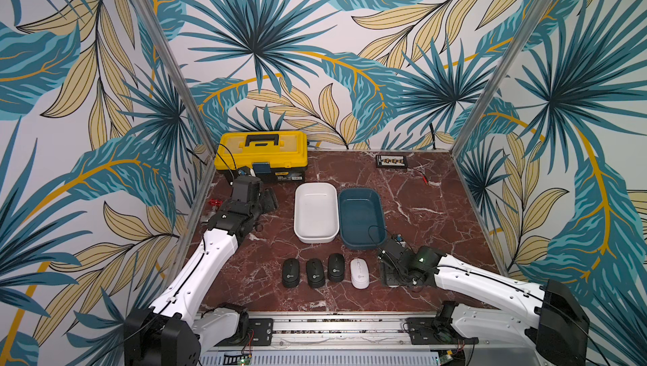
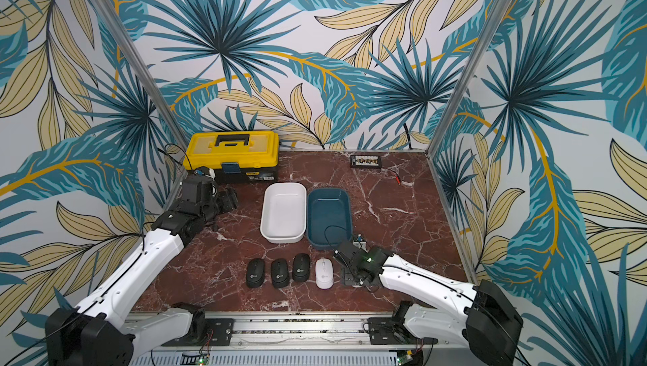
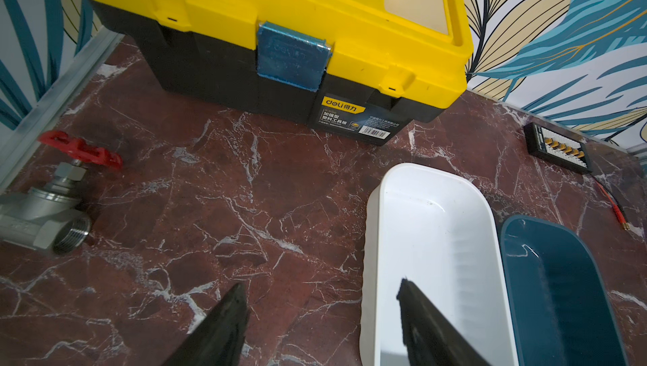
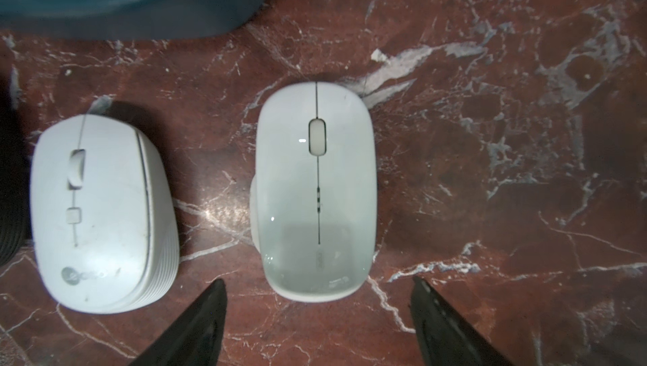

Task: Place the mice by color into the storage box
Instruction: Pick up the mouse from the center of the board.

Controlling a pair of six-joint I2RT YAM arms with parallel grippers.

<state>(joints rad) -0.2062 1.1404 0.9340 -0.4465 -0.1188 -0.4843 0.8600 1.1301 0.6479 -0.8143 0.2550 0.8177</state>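
**Mice all on the table, right claw open over the glossy white one**

Five small oval mice in rigid plastic lay on the red marble-pattern tabletop (image 1: pixel 252 283), and none was in a box. Three matte black mice (image 1: pixel 314 273) stood side by side near the front edge. A white mouse bearing a grey logo (image 1: pixel 359 273) sat just beside them. The fifth, a glossy white flat-topped mouse (image 4: pixel 317 189), was hidden under the right arm in both top views and showed only to the right wrist camera. Behind the row, the white oval plastic box (image 1: pixel 316 212) and the dark blue oval plastic box (image 1: pixel 362 217) were empty.

At the right claw (image 4: pixel 317 280) the jaws stood apart, holding nothing. The glossy mouse lay lengthwise straight ahead of it, its tail end about level with the fingertips. One finger stood to each side, with bare marble showing between finger and shell. The left claw (image 3: pixel 322 285) was likewise parted and empty, near the white box and well apart from the mice.

Assessment: the shell looked light and stiff but smooth and domed, so probably slippery. The flanks at mid-length, low down, seemed the soundest hold. The scroll wheel and the top were best left alone.
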